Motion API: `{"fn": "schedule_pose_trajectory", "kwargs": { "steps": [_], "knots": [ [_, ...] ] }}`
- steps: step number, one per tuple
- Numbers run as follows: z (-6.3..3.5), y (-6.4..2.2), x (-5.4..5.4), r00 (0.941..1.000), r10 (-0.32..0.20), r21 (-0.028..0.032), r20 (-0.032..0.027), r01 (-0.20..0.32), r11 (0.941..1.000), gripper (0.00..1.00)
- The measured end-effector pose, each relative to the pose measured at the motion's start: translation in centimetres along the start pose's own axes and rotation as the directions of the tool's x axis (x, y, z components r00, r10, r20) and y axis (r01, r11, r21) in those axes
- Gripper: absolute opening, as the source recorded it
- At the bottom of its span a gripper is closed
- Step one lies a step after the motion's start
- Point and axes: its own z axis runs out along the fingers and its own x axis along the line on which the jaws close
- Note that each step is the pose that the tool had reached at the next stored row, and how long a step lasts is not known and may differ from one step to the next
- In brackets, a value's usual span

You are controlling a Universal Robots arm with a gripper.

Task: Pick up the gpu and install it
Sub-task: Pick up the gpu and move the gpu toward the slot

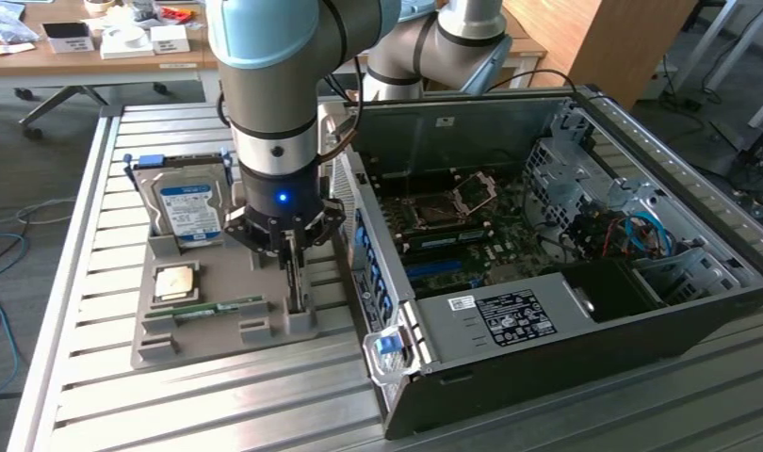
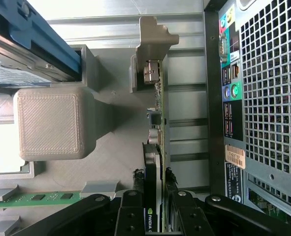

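Largely hidden by the jaws in the exterior view, the gpu [image 1: 294, 282] is made out as a thin edge standing upright in the grey holder [image 1: 219, 330] on the desk [image 1: 205, 405], beside the open computer case [image 1: 683, 311]. In the wrist view the gpu [image 2: 159, 98] is seen edge-on, clamped between the jaws, its near end cut off.

Robotics lab, slatted metal bench [image 1: 231, 405], open computer case [image 1: 583, 377], cluttered desk [image 1: 17, 61]
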Motion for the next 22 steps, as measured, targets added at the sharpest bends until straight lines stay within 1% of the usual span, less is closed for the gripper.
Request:
{"fn": "schedule_pose_trajectory", "kwargs": {
  "steps": [7, 11, 17, 22],
  "knots": [
    [-0.05, 0.01, 0.0, 1.0, 0.0, -0.0001, 0.0001, 0.0, 1.0, 0.27],
    [-0.44, 0.02, 0.0, 1.0, 0.0, 0.0, 0.0, 0.0, 1.0, 0.27],
    [-1.55, 0.07, 0.0, 1.0, 0.0, -0.0001, 0.0001, 0.0, 1.0, 0.27],
    [-2.92, 0.14, -0.1, 1.0, 0.0, 0.0, 0.0002, 0.0, 1.0, 0.27]
  ]
}}
